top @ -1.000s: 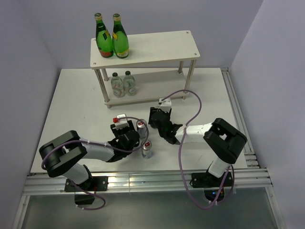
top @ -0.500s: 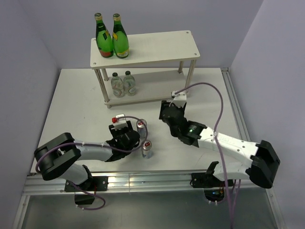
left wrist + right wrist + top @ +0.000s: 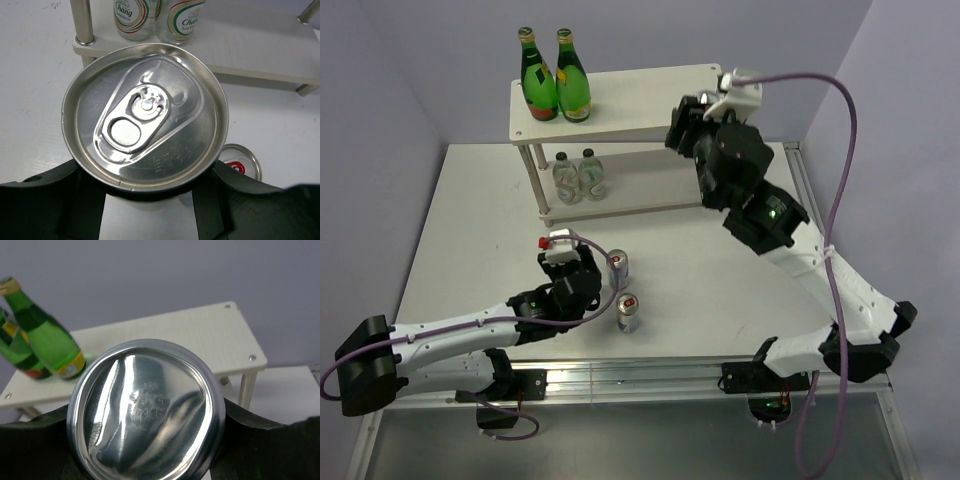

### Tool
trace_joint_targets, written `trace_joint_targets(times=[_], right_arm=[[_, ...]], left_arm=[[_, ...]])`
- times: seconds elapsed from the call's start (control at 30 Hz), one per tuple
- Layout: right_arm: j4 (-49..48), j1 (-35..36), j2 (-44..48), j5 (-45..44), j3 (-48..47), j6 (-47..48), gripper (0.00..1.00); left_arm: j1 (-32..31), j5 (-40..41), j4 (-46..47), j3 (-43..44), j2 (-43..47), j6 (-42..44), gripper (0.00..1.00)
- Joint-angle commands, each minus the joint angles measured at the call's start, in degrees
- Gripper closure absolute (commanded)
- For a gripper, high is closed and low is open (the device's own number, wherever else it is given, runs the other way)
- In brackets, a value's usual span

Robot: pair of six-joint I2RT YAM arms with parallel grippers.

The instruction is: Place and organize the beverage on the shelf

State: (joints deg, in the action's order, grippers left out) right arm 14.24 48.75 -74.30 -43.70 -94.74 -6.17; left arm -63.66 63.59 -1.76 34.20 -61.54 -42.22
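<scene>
The right gripper (image 3: 688, 118) is clamped on a can (image 3: 145, 410), whose dished base fills the lower middle of the right wrist view. The colour of its side cannot be told there. It is held high in the upper right of the overhead view, at the right end of the upper board (image 3: 650, 95) of the shelf (image 3: 533, 168), and is not yet set down.

Since the base faces the wrist camera, the can is judged not to be upright. It should be turned upright over bare board before being lowered, and let go only once its base rests flat. The two green glass bottles (image 3: 557, 75) at the board's left end are well apart and need not be approached. A place on the free right half is to be preferred, with room left beside it for a matching can.

The left gripper (image 3: 588, 275) is closed around a second can (image 3: 145, 117), tab upward, left of centre and low in the overhead view. Two silver cans (image 3: 618, 268) (image 3: 628, 312) stand on the table (image 3: 480, 220) just to its right. Two clear bottles (image 3: 578, 175) are on the lower board (image 3: 650, 180).
</scene>
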Motion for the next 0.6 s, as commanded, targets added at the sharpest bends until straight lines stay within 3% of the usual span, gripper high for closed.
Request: trace_joint_targets(times=[0.0, 0.13, 0.33, 0.4, 0.57], right_arm=[[1.0, -4.7, -6.7, 4.4, -9.4, 5.6, 1.00], [7.5, -11.0, -15.5, 11.9, -24.9, 3.4, 1.00], [13.0, -17.5, -31.0, 15.1, -45.3, 3.3, 1.00], [13.3, -18.9, -33.3, 16.4, -49.7, 3.1, 1.00], [11.3, -21.2, -34.3, 18.5, -48.0, 1.8, 1.00]], left_arm=[[-0.9, 0.0, -4.9, 3.9, 1.0, 0.9, 1.00], [-1.7, 1.1, -11.3, 6.4, 1.0, -2.0, 1.00], [-3.9, 1.0, -17.2, 6.4, 5.8, -4.9, 1.00], [-4.3, 1.3, -19.3, 6.2, 7.1, -7.1, 1.00], [-4.5, 0.8, -20.5, 5.4, 8.5, -7.8, 1.00]])
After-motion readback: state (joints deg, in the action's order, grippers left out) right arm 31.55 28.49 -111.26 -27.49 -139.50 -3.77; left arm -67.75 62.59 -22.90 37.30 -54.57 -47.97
